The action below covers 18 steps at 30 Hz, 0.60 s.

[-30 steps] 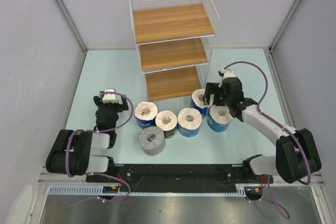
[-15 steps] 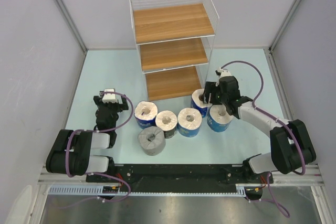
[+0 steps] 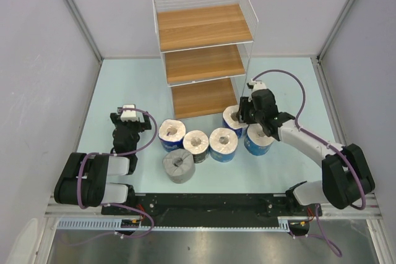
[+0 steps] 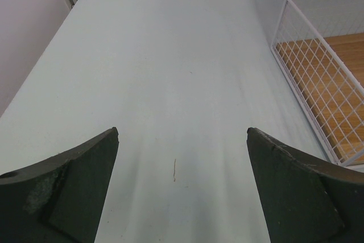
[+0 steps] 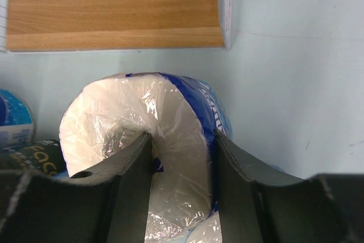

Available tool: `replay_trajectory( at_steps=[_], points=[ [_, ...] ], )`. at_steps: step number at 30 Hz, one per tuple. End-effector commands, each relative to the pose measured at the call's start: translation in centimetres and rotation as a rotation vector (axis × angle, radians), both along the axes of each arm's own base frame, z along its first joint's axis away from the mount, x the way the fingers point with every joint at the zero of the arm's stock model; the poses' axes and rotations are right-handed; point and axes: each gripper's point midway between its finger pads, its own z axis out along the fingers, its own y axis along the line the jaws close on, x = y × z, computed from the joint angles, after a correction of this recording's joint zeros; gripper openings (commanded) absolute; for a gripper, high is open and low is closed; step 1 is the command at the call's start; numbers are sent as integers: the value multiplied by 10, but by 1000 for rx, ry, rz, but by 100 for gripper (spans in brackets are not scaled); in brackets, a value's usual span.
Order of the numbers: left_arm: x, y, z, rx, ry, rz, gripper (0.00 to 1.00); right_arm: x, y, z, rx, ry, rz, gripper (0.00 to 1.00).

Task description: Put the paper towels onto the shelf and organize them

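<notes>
Blue-printed wrap crinkles between the fingers of the right gripper (image 5: 182,140), whose jaws stand narrow and pinch the wall of a blue-wrapped roll (image 5: 108,106). One finger appears to sit in the hollow core, the other against the outer side. That roll stands on end on the table (image 3: 124,85), just in front of the right foot of the shelf (image 3: 204,27) and beside its lowest board (image 5: 114,9), with a second blue roll (image 3: 258,140) close on its near side. The other four paper towels stand in a loose cluster before the shelf: two blue ones (image 3: 172,134), a dark-wrapped roll (image 3: 197,146) and a grey roll (image 3: 179,165). No roll is on the shelf yet. The left gripper (image 4: 182,135) holds nothing, its jaws spread wide over the table to the left of the cluster. The step in hand looks like the grasp of the first roll. The next move calls for a lift clear of the neighbouring roll, then a carry into the open front of a tier without catching the wire frame, and a placement toward one end so that the other five can line up beside it.
</notes>
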Motion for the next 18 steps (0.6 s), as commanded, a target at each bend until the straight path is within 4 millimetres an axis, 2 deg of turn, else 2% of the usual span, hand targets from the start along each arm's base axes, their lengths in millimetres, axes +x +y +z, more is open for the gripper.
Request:
replay_trajectory(
  at_steps=[1, 5, 7, 8, 15, 18],
  points=[
    [9, -1, 19, -12, -61, -11, 100, 15, 12, 71, 93, -175, -34, 45],
    [9, -2, 19, -12, -60, -12, 100, 22, 13, 89, 157, -222, -93, 46],
    [9, -2, 19, -13, -61, -12, 100, 24, 15, 88, 175, -221, -127, 48],
    [9, -2, 19, -12, -61, -12, 100, 29, 20, 96, 200, -255, -129, 48],
    [9, -2, 19, -13, -58, -12, 100, 47, 47, 93, 249, -320, -180, 49],
    [9, -2, 19, -13, -60, -12, 100, 51, 56, 102, 239, -396, -210, 50]
  ],
)
